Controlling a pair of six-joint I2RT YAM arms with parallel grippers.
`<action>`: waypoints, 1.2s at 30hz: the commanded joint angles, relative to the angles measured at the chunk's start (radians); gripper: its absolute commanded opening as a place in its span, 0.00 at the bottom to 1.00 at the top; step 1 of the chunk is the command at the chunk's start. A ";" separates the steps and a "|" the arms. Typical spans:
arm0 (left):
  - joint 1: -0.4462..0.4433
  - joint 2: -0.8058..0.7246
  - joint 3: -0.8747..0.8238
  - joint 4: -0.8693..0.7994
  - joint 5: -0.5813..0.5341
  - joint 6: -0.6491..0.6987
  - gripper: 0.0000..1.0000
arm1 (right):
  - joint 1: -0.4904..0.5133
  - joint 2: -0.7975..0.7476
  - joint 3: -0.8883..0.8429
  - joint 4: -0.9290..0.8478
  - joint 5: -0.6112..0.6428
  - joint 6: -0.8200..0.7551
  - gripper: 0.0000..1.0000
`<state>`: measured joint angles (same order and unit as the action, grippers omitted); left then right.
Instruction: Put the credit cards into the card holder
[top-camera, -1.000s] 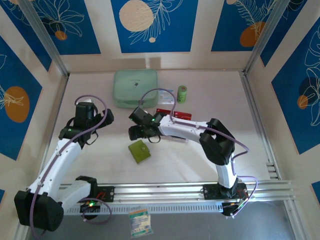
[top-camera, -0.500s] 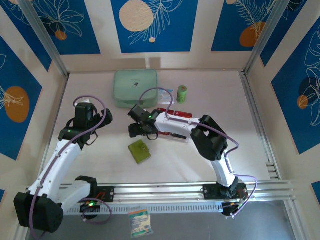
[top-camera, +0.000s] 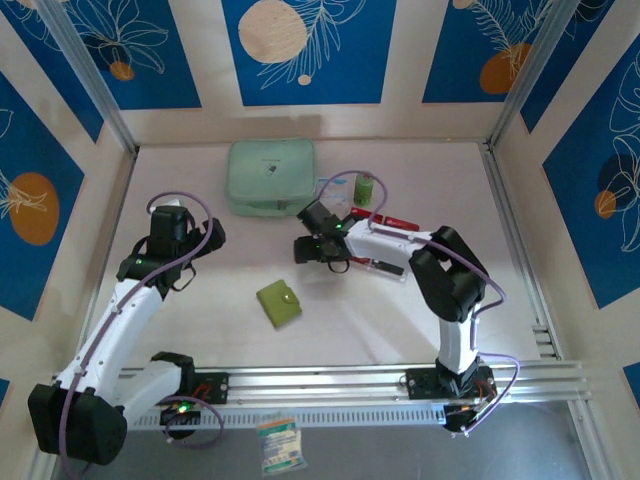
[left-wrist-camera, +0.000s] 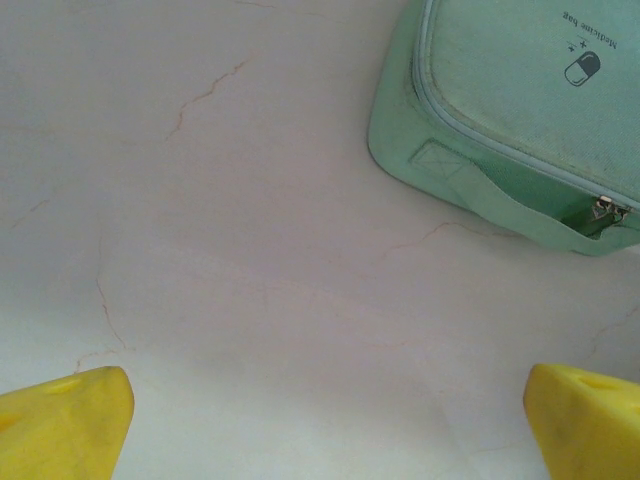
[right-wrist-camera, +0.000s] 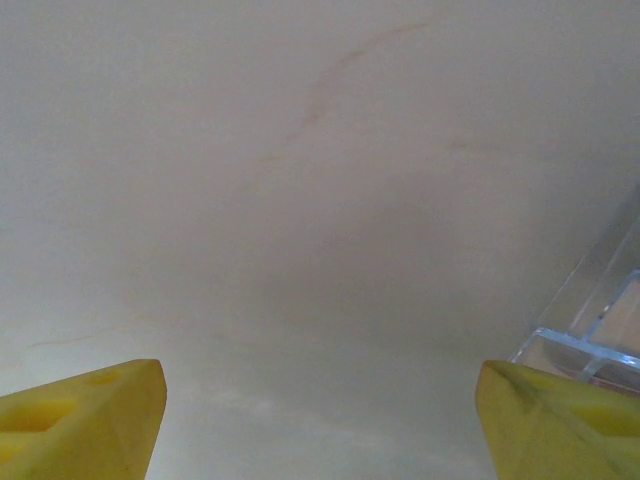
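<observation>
The left tool (left-wrist-camera: 322, 428) is spread wide with nothing between its yellow fingers (left-wrist-camera: 60, 425). It hovers over bare bench (top-camera: 370, 320), with a corner of the pouch (left-wrist-camera: 520, 110) ahead to its right. The right tool (right-wrist-camera: 320, 420) is likewise wide and empty over bare bench, and the edge of a clear rack (right-wrist-camera: 598, 322) shows at its right.

From above, the olive wallet (top-camera: 279, 303) lies folded shut on the bench. It is nearest the arm bases, between the 2 arms and apart from both tools. Beyond it the right tool sits mid-bench, and the left one is off to the left at about the same depth. Just behind the right arm, red cards (top-camera: 398, 221) stick out by the rack. Farther back stands a green roll (top-camera: 366, 187). Left of it the mint pouch lies flat near the back wall.
</observation>
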<state>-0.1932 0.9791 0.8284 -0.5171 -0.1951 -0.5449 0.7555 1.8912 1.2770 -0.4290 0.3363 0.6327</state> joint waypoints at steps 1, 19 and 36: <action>-0.008 0.004 0.010 -0.024 -0.001 0.000 1.00 | -0.046 -0.039 -0.051 -0.021 -0.024 -0.051 0.82; -0.106 0.017 0.027 -0.040 0.045 -0.045 1.00 | -0.074 -0.400 -0.366 -0.021 -0.189 -0.051 0.83; -0.354 0.060 -0.024 -0.012 -0.072 -0.152 1.00 | -0.303 -0.444 -0.518 0.078 -0.197 -0.060 0.83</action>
<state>-0.5297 1.0298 0.8223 -0.5358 -0.2291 -0.6731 0.4789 1.4349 0.7547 -0.3904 0.1669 0.5842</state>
